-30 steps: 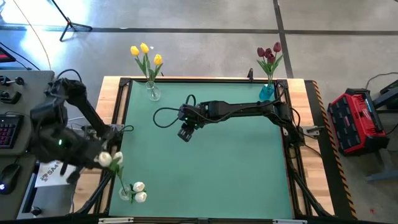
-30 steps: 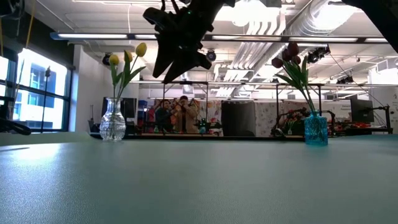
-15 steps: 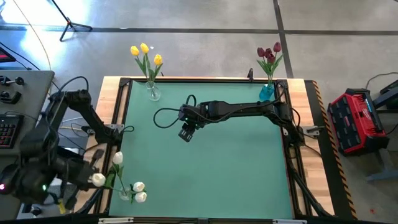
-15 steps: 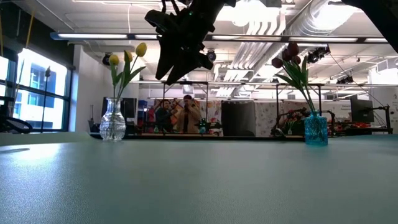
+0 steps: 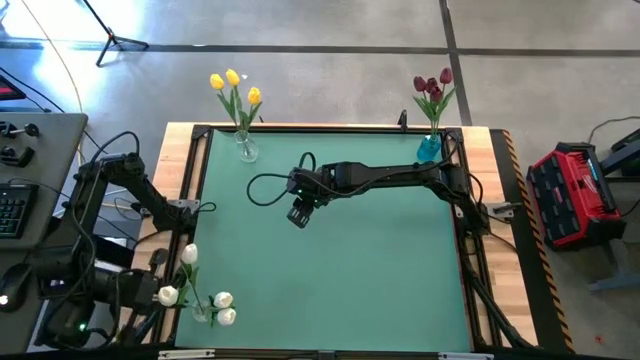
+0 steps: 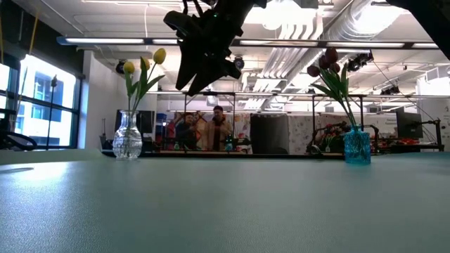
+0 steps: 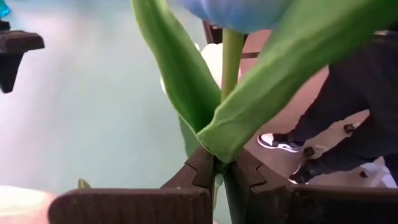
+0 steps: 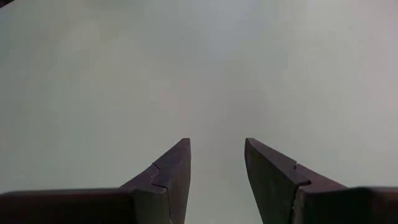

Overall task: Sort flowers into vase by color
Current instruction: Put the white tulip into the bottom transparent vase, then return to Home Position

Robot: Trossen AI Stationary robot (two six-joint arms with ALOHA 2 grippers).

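Note:
My left gripper (image 5: 150,296) is beside the table's near left corner, shut on a white tulip (image 5: 168,295). Its head is just left of a small vase (image 5: 204,312) that holds white tulips (image 5: 222,300); one of them (image 5: 188,255) leans toward the far side. Yellow tulips (image 5: 232,85) stand in a clear vase (image 5: 246,150) at the far left. Dark red tulips (image 5: 432,88) stand in a blue vase (image 5: 429,148) at the far right. My right gripper (image 5: 298,214) hangs open and empty above the table's middle, and the right wrist view (image 8: 216,171) shows bare table between its fingers. My left gripper pinches the white tulip's green stem where a leaf joins it (image 7: 219,155), between its two fingertips (image 7: 200,171). The fingers come from the table's left side. The stem and leaves run on past the fingertips to the head (image 7: 239,9), and the tulip is lifted clear.
The green table top (image 5: 350,270) has a raised black rim (image 5: 190,200). A desk with a keyboard (image 5: 10,205) stands to the left and a red case (image 5: 570,195) to the right. People (image 6: 211,130) stand in the room beyond the far edge.
My left gripper has carried the white tulip along the table's left edge toward the near edge, and has ended close to the vase of white tulips. It has stayed shut on the stem. My right arm has kept still.

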